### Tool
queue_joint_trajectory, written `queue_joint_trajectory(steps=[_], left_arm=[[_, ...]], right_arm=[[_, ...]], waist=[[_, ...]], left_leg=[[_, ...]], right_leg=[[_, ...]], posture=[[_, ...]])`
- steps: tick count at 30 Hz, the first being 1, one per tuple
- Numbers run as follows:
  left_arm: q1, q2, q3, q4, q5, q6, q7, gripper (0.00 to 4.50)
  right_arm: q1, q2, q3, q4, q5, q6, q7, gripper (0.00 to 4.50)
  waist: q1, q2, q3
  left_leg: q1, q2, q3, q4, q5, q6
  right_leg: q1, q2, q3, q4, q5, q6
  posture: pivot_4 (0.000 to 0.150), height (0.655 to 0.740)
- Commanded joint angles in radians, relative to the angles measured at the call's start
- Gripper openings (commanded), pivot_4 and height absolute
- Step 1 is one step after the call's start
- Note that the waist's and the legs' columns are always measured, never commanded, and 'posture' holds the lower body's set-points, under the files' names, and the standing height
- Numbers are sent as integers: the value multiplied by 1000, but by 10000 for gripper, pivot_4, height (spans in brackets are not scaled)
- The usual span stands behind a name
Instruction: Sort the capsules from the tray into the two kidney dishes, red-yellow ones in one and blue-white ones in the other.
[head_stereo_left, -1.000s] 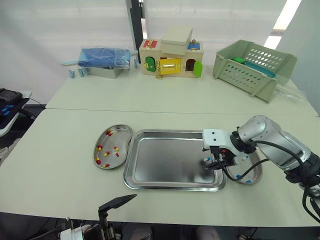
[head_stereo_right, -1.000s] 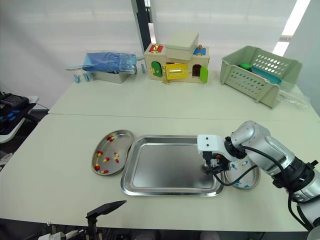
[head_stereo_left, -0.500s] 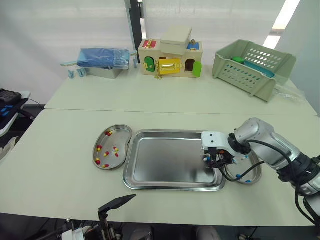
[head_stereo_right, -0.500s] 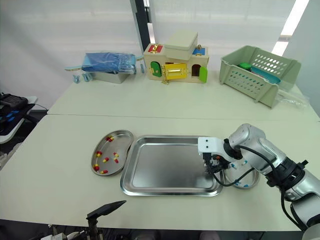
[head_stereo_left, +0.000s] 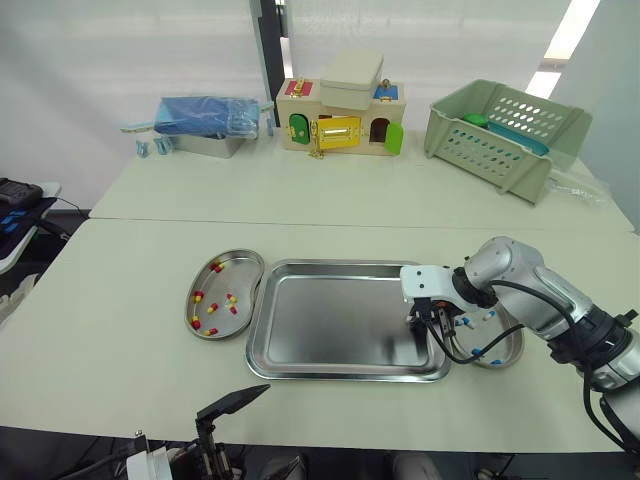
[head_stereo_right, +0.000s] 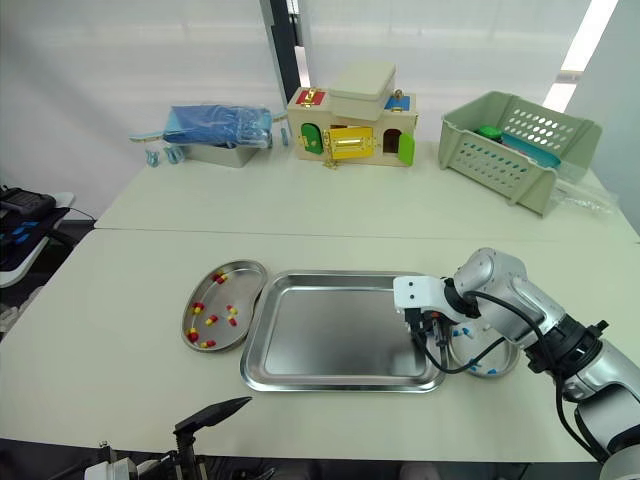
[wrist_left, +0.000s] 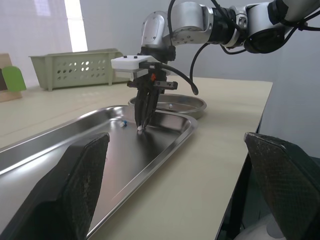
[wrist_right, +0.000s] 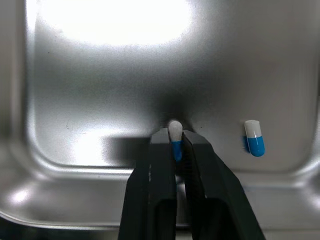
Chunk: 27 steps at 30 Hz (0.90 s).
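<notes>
Head view. I find the right gripper (head_stereo_left: 437, 322) lowered into the right end of the tray (head_stereo_left: 330, 372), close to the middle of its right rim. The right kidney dish (head_stereo_left: 515, 348), already carrying blue-white pieces, sits just beyond the tray's right rim, on the gripper's right and close by. The left kidney dish (head_stereo_left: 240, 272), holding the red-yellow capsules (head_stereo_left: 205, 310), lies past the opposite end of the tray, well apart from this arm. The right arm is plainly the nearer one for the coming drop.

Left wrist view. The left gripper (wrist_left: 175, 142) stands wide apart with nothing between its fingers, held above the table's near left side. Across the tray I see the right gripper pointing straight down with its tips on the tray floor, and the right kidney dish directly behind it.

Right wrist view. The fingers are closed tight on a blue-white capsule (wrist_right: 174, 130). Its long axis runs in line with the fingers: blue half pinched, white half protruding past the tips. A second blue-white capsule (wrist_right: 254, 137) lies loose beside it, apart from the fingers and roughly parallel.

Judgement: the carry needs a lift clear of the rim, then a short travel rightward.
</notes>
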Motion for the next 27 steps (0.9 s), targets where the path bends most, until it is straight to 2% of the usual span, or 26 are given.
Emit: queue_joint_trajectory(steps=[1,5,9,13,17,20,27], left_arm=[[-6,17,0,4,-18,-20,-8,45000],[-27,32,5,17,-33,-22,-22,45000],[-32,56,3,7,-62,-9,-50,45000],[-63,91,-4,15,-87,-4,-102,45000],[-117,117,-9,38,-117,23,-142,45000],[-181,142,-24,-2,-125,89,-119,45000],[-242,165,-33,-65,-126,194,-79,45000]], right_arm=[[15,6,-22,-20,5,13,12,72],[26,6,-81,-58,49,39,14,72],[77,-20,-235,-179,202,125,42,72],[186,-135,-403,-274,306,173,53,72],[326,-255,-539,-311,352,187,37,72],[455,-328,-641,-325,365,180,14,72],[567,-345,-692,-347,379,171,-76,72]], waist=[[0,0,0],[1,0,0],[2,0,1],[8,0,1],[7,0,1],[7,0,1],[-11,0,1]], left_leg=[[0,0,0,0,0,0],[0,0,0,0,0,0],[-1,0,0,0,0,0],[-1,0,-1,0,0,0],[-1,0,-1,0,0,0],[-1,0,-1,0,0,0],[1,1,1,0,0,0]], right_leg=[[0,0,0,0,0,0],[0,0,0,0,0,0],[0,0,0,0,0,0],[0,0,-1,-1,0,0],[1,0,-2,-2,0,0],[1,0,-2,-1,0,0],[1,1,1,1,0,0]], posture=[[1500,7400],[1500,7400],[1500,7400],[1500,7400],[1500,7400],[1500,7400],[1500,7400]])
